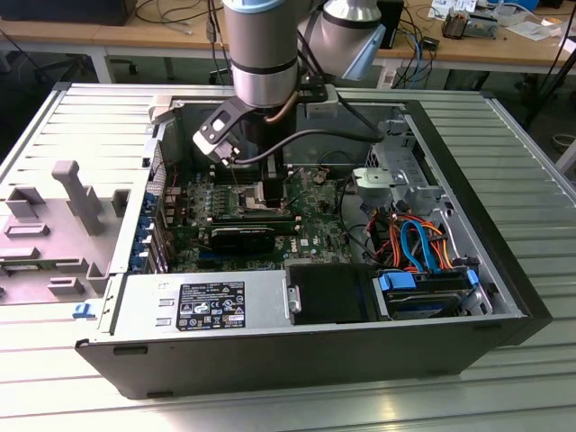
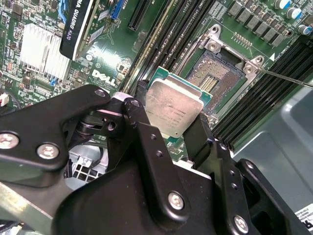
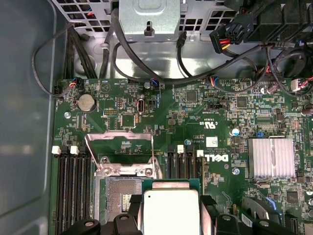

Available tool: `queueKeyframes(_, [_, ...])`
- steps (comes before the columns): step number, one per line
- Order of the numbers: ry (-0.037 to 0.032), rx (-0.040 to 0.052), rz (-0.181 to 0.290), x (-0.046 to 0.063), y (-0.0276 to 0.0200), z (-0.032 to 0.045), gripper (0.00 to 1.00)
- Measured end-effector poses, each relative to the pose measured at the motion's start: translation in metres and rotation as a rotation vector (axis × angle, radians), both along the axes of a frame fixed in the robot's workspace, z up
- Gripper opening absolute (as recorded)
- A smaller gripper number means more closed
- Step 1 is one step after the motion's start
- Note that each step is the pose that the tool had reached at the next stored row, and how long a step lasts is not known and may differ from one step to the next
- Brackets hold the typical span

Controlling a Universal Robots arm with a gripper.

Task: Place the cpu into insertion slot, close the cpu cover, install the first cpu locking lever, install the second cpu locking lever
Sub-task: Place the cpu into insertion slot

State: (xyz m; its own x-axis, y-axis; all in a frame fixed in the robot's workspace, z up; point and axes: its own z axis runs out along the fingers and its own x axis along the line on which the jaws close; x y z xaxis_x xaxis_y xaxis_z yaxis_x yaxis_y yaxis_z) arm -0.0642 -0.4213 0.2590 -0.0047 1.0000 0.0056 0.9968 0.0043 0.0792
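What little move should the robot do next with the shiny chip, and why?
Probably slide the chip sideways until it sits squarely over the open socket. The gripper is clamped on the chip, which hangs off to one side of the socket. The cover stands raised, so the way down looks free.
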Motion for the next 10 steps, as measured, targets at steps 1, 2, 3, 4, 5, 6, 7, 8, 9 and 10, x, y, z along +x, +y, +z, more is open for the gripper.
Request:
queueKeyframes(1, [0.0, 0.0, 0.0, -0.0006, 0.0, -0.0001, 0.55])
queueKeyframes(2, [0.0, 0.0001, 0.0, -0.0008, 0.0, -0.0001, 0.55])
queueKeyframes(3, [0.0, 0.0, 0.0, -0.0009, 0.0, -0.0001, 0.55])
queueKeyframes(4, [0.0, 0.0, 0.0, -0.0011, 0.0, -0.0002, 0.55])
queueKeyframes(5, [0.0, 0.0, 0.0, -0.0013, 0.0, -0.0002, 0.55])
queueKeyframes(6, [0.0, 0.0, 0.0, -0.0015, 0.0, -0.0002, 0.55])
queueKeyframes(7, [0.0, 0.0, 0.0, -0.0016, 0.0, -0.0003, 0.55])
queueKeyframes(8, [0.0, 0.0, 0.0, -0.0019, 0.0, -0.0003, 0.55])
queueKeyframes(9, [0.0, 0.0001, 0.0, -0.0023, 0.0, -0.0004, 0.55])
queueKeyframes(10, [0.0001, 0.0001, 0.0, -0.0024, 0.0, -0.0004, 0.55])
